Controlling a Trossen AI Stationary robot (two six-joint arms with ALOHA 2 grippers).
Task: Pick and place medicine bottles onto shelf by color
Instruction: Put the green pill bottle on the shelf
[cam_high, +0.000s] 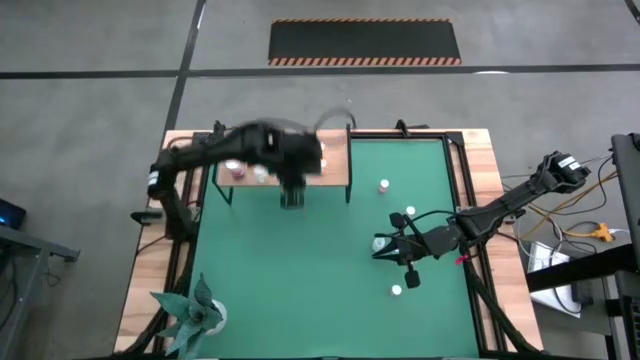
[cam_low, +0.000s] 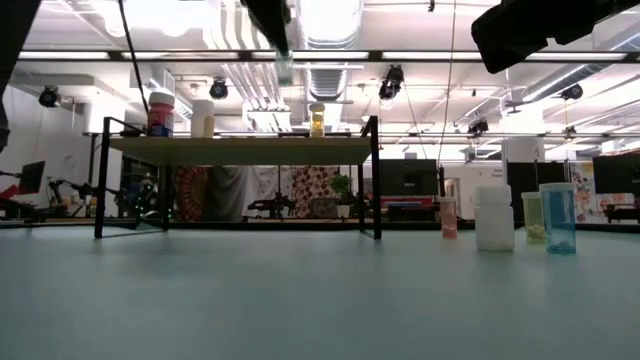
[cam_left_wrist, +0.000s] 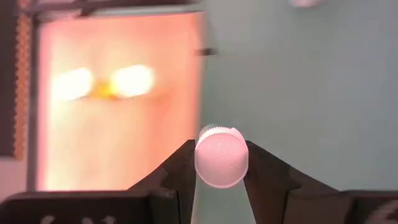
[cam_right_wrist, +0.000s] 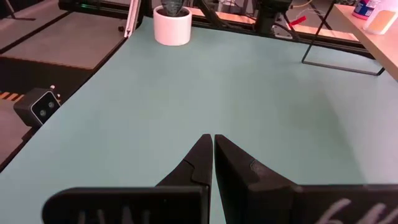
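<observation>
the right gripper (cam_right_wrist: 213, 149), fingers pressed together, hovers over the green mat (cam_high: 320, 270) well apart from the shelf (cam_high: 330, 165). the left gripper (cam_left_wrist: 221, 163) clamps a white-capped bottle (cam_left_wrist: 221, 157) at the shelf's front edge; four bottles (cam_low: 160, 113) stand on the shelf.

So the shelf (cam_high: 285, 172) sits at the surface's (cam_high: 300, 290) far left with four bottles (cam_high: 236, 170) on it. Loose bottles (cam_high: 397, 291) are scattered right, plant pot (cam_high: 203, 316) near-left corner.
</observation>
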